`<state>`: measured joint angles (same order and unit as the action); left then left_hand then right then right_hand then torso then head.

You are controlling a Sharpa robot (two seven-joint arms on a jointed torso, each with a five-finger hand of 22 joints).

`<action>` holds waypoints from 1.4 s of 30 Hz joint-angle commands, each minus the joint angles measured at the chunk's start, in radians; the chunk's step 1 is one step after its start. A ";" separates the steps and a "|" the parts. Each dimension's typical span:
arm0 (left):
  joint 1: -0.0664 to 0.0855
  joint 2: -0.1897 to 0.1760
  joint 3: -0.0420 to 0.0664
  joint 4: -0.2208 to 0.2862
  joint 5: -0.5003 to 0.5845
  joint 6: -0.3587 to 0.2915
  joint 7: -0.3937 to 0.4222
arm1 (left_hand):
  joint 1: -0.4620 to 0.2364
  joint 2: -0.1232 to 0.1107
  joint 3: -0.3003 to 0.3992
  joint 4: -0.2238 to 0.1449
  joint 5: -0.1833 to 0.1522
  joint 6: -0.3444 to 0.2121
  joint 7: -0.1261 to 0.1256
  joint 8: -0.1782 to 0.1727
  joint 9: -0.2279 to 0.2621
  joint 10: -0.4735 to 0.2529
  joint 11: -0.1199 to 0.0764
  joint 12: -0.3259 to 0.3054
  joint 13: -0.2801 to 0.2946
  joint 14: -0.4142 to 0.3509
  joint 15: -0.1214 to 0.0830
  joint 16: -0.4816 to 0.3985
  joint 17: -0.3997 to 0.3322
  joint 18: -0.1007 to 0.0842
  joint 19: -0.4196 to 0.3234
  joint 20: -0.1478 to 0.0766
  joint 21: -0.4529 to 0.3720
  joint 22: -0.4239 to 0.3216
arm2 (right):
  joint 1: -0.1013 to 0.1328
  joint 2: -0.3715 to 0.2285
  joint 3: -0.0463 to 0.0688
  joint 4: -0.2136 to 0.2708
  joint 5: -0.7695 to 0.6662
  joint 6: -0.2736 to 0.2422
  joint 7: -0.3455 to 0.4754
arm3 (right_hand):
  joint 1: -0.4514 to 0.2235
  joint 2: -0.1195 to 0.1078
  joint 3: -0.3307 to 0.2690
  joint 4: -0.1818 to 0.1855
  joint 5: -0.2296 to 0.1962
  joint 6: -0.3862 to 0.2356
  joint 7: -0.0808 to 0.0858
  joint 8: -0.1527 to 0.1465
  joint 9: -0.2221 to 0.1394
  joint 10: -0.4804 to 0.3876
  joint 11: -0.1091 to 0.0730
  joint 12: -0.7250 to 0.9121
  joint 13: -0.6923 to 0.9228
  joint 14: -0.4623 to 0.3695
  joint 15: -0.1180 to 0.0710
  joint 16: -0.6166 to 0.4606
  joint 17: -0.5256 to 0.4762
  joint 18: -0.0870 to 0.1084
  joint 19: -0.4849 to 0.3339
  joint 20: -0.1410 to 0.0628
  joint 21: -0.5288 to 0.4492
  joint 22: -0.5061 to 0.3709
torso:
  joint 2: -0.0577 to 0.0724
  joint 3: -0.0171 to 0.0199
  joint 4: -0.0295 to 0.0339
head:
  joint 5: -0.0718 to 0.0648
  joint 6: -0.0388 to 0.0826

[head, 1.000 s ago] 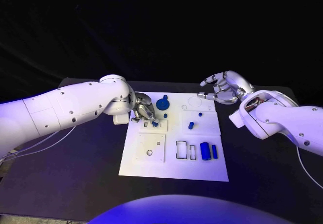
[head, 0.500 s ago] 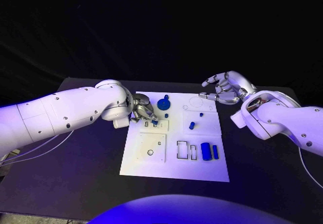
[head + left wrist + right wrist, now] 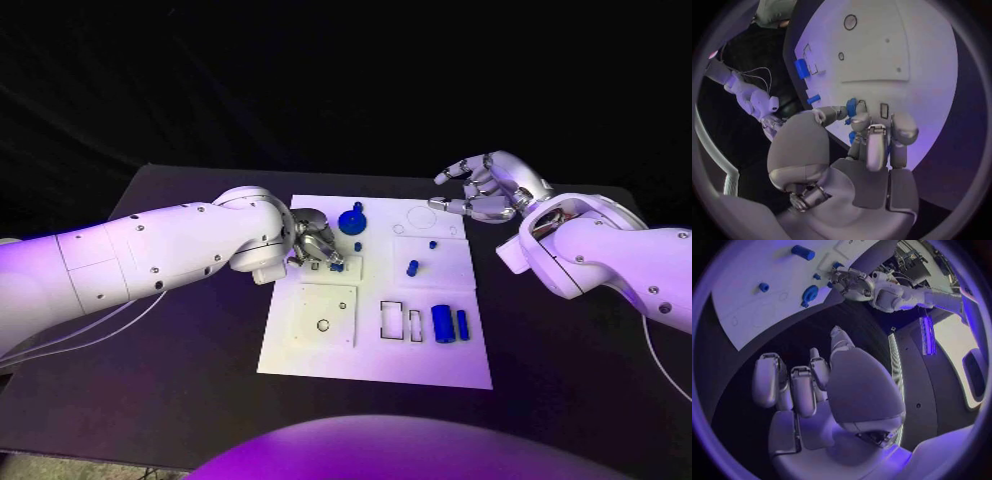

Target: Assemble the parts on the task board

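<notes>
Blue part [image 3: 335, 266] in left robot hand [image 3: 313, 248] over white task board [image 3: 378, 345].

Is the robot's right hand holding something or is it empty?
Empty. The right hand hovers by the task board's far right corner, fingers curled apart with nothing between them; its wrist view shows a bare palm.

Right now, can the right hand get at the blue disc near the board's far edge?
Probably yes. The right hand hovers open beyond the board's far right corner, and nothing stands between it and the disc; the left hand works just beside it, though.
</notes>
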<state>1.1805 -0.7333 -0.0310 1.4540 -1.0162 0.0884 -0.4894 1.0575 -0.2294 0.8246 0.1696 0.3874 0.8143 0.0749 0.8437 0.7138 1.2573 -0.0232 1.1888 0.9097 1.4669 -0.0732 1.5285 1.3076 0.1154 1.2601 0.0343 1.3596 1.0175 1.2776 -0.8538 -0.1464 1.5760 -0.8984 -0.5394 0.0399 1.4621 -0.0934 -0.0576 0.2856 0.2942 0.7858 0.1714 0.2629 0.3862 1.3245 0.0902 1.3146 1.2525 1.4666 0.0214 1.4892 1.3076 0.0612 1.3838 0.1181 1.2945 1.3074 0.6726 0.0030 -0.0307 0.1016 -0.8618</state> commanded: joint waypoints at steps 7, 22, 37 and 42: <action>-0.003 0.002 0.000 0.009 -0.075 0.016 -0.007 | -0.010 0.006 0.174 -0.181 0.015 0.032 -0.024 0.005 0.004 0.014 -0.001 0.009 0.008 0.077 -0.008 0.004 0.162 -0.008 0.012 -0.003 0.008 0.010 | -0.001 -0.001 0.000 0.000 -0.003 0.015 0.001 | -0.004 0.011 0.001 0.004 0.006 -0.006 0.002 0.005 -0.002 -0.004 -0.003 -0.002 -0.001 0.053 -0.010 -0.004 0.051 0.017 -0.004 -0.001 -0.006 0.038 | 0.002 -0.0003 0.0004 | -0.002 -0.002; -0.003 -0.013 0.004 0.021 -0.105 0.016 -0.012 | -0.015 0.006 0.176 -0.182 0.029 0.037 -0.027 0.008 0.006 0.020 -0.003 0.014 0.013 0.077 -0.010 0.003 0.162 -0.010 0.020 -0.005 0.013 0.021 | -0.002 0.000 0.000 -0.001 -0.003 0.016 0.002 | -0.004 0.011 0.001 0.004 0.006 -0.006 0.002 0.005 -0.002 -0.004 -0.003 -0.002 -0.001 0.053 -0.010 -0.004 0.051 0.017 -0.004 -0.001 -0.006 0.038 | 0.001 0.0000 0.0008 | -0.003 -0.005; -0.003 -0.020 0.006 0.025 -0.123 -0.004 -0.012 | -0.016 0.006 0.178 -0.183 0.034 0.038 -0.027 0.010 0.007 0.019 -0.004 0.012 0.011 0.077 -0.011 0.004 0.162 -0.010 0.021 -0.006 0.014 0.022 | -0.006 0.002 0.000 -0.003 -0.003 0.018 0.000 | -0.004 0.011 0.001 0.004 0.006 -0.006 0.002 0.005 -0.002 -0.004 -0.003 -0.002 -0.001 0.053 -0.010 -0.004 0.051 0.017 -0.004 -0.001 -0.006 0.038 | 0.001 -0.0008 -0.0003 | -0.002 0.000; -0.003 -0.016 0.006 0.023 -0.122 0.006 -0.012 | -0.017 0.005 0.179 -0.184 0.036 0.038 -0.028 0.010 0.008 0.020 -0.005 0.012 0.011 0.077 -0.011 0.003 0.162 -0.011 0.022 -0.006 0.015 0.024 | -0.007 0.002 0.000 -0.004 -0.003 0.021 -0.002 | -0.006 0.011 0.001 0.003 0.011 -0.006 0.001 0.007 -0.002 -0.005 -0.004 -0.003 -0.002 0.053 -0.010 -0.005 0.051 0.018 -0.005 -0.001 -0.009 0.036 | 0.001 -0.0006 0.0005 | -0.003 0.001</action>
<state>1.1782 -0.7525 -0.0257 1.4759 -1.1295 0.0882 -0.4993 1.0393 -0.2319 0.8247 0.1695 0.4215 0.8305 0.0652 0.8473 0.7205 1.2729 -0.0250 1.1996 0.9212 1.4670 -0.0804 1.5284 1.3075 0.1158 1.2742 0.0270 1.3691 1.0414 1.2716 -0.8526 -0.1466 1.5724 -0.8983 -0.5350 0.0389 1.4582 -0.0895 -0.0575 0.2856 0.3019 0.7859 0.1715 0.2669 0.3849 1.3245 0.0902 1.3146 1.2514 1.4629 0.0177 1.4892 1.3074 0.0612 1.3839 0.1181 1.2876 1.3077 0.6733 0.0026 -0.0306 0.0991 -0.8611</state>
